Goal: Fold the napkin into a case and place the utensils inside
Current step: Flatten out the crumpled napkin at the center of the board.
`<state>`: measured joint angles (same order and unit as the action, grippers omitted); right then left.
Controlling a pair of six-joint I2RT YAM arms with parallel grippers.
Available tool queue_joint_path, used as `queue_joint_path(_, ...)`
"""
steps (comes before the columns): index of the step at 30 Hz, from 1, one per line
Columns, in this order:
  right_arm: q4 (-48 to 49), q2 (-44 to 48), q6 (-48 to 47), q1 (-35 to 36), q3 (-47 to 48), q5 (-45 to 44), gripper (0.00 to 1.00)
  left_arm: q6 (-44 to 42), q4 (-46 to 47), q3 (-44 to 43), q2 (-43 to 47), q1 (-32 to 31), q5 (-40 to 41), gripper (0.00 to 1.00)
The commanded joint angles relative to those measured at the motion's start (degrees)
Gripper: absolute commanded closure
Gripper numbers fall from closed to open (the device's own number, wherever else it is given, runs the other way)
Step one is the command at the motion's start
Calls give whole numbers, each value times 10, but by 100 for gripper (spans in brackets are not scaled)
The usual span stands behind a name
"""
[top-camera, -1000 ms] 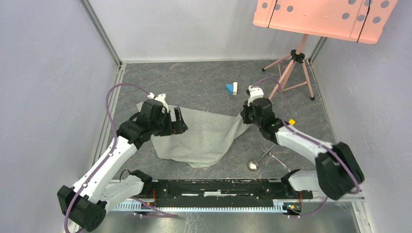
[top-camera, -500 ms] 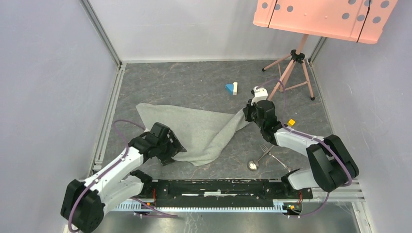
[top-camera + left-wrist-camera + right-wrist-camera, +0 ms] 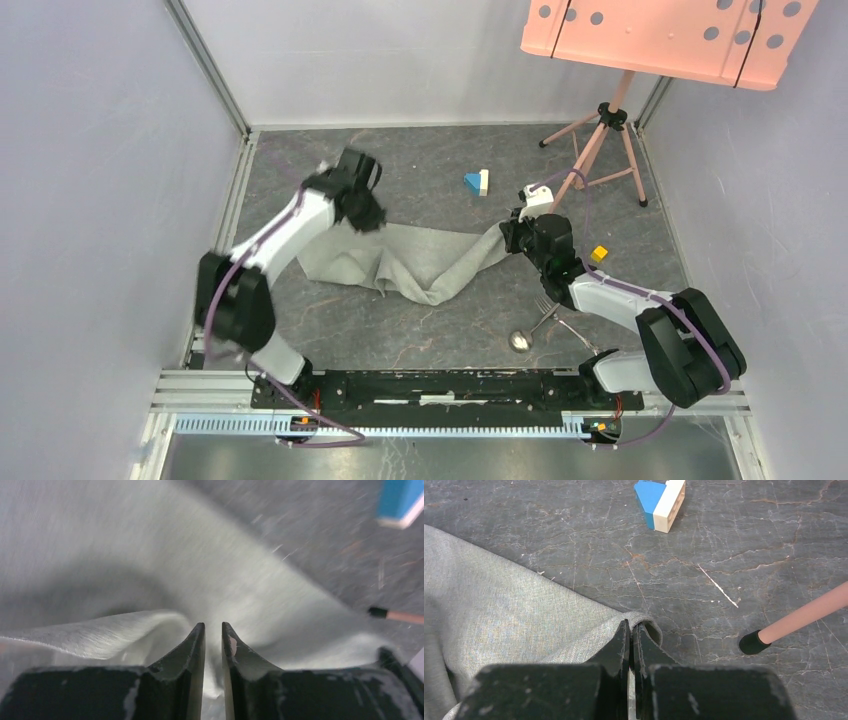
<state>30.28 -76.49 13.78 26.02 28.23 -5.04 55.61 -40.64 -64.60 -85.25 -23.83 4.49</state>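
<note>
Grey cloth is sagging from our right arm: we are holding the napkin (image 3: 425, 268) by one end, and it is lying rumpled and partly doubled over across the middle of the table (image 3: 420, 335). Our left gripper (image 3: 213, 632) is moving empty above the cloth, its jaws standing only a sliver apart with nothing between them. Our right gripper (image 3: 631, 629) is clamping the cloth's right corner, jaws pressed together and the hem curling round their tips. Fork (image 3: 545, 303) and spoon (image 3: 519, 341) are lying crossed on the table beside our right arm, apart from the napkin. Blue and white blocks (image 3: 477, 182) are sitting beyond the cloth.
</note>
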Motion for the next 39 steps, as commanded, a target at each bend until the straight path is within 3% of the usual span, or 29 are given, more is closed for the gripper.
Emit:
queue_joint_path(1,26,8,-18,-2,0,-14,100,-220,-113,-241,-191,7,-1,74)
queue_joint_path(3,25,9,-21,-2,0,-17,100,-256,-205,-342,-255,6,36,68)
queue_joint_path(4,25,10,-21,-2,0,-18,100,-257,-199,-341,-243,5,45,55)
queue_joint_path(6,25,10,-21,-2,1,-18,100,-249,-134,-268,-164,1,39,26)
queue_joint_path(8,22,7,-23,-2,6,-16,100,-228,-66,-164,-62,-1,17,15)
queue_joint_path(9,18,5,-22,-2,8,-14,100,-205,-50,-122,-18,0,16,14)
queue_joint_path(15,18,0,-12,-2,16,14,100,-69,5,122,185,0,-32,19)
queue_joint_path(19,31,-2,-8,-2,12,35,100,-80,74,222,262,-1,-62,15)
queue_joint_path(22,33,-3,-11,-2,11,38,99,-130,60,240,260,-12,-63,19)
queue_joint_path(28,47,13,-10,-2,-5,31,100,-155,3,201,185,-80,37,45)
queue_joint_path(39,69,21,-4,-2,-23,37,100,-148,129,221,104,-99,38,51)
